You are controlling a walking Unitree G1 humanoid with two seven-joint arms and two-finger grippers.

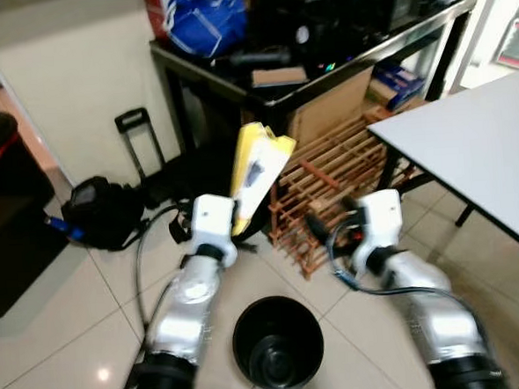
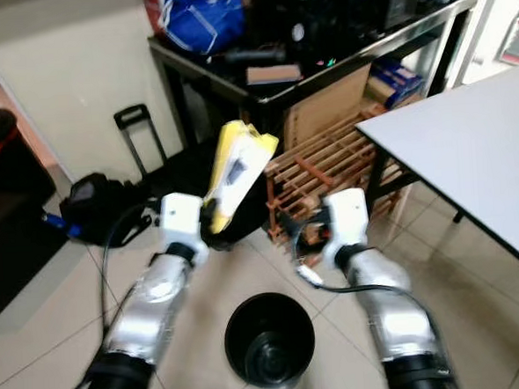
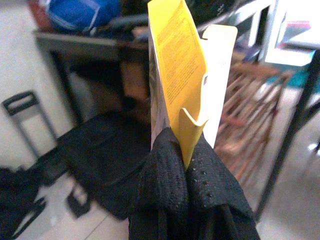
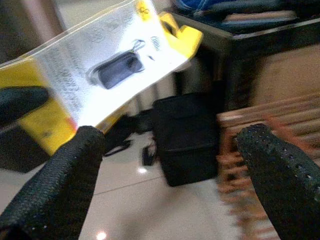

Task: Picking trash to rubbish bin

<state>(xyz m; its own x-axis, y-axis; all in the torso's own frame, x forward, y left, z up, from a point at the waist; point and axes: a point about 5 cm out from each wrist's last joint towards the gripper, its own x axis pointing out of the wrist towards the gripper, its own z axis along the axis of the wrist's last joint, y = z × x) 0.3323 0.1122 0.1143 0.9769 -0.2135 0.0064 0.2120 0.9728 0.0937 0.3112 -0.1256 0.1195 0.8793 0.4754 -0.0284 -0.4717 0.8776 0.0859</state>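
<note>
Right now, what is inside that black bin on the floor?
The black bin looks empty: only its dark bottom shows. The yellow package is above it in the left pincer.

Below and between the left gripper (image 1: 240, 220) and right gripper (image 1: 332, 221) the bin (image 1: 277, 343) stands open-mouthed on bare floor (image 1: 57, 348). Ahead, a wooden rack (image 1: 329, 186) and black bag (image 3: 100, 160) block the way; a table (image 1: 477, 146) crowds the right gripper's outer side.

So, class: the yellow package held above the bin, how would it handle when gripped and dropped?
The yellow package probably is stiff: pinched at its lower end by the left gripper, it stands upright. Likely light, being flat card. Released over the black bin, it may flutter sideways.
</note>
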